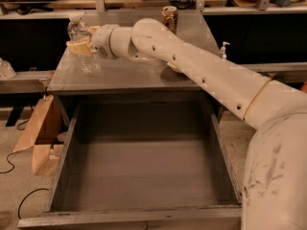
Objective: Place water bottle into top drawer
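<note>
Jaws clenched round water bottle [89,63]; gripper [81,45] over grey table [144,79], left side; top drawer [129,217] open below.

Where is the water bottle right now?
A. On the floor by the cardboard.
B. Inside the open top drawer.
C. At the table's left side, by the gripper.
C: the water bottle is at the left side of the grey table, with the gripper at it; the top drawer is empty.
</note>
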{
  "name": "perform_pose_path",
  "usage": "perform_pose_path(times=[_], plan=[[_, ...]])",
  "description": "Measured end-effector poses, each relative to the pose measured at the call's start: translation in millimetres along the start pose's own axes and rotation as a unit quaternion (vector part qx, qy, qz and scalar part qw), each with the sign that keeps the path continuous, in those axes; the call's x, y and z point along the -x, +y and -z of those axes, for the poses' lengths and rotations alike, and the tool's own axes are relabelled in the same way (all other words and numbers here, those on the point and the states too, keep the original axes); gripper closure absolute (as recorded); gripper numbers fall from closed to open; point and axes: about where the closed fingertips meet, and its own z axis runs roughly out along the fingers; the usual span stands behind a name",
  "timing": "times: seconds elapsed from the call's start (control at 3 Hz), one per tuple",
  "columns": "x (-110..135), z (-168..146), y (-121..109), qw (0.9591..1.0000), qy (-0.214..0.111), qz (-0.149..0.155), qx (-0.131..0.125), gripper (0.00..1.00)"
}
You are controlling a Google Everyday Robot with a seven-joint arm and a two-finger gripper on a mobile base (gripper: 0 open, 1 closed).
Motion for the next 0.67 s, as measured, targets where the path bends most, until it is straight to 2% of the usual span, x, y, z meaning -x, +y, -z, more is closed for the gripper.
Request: perform_pose_path(times=[0.33,0.67], plan=[[12,1,-14,1.0000,0.004,0.005,-0.002,1.00],[39,13,-26,0.9994,0.025,0.021,-0.010,1.00]])
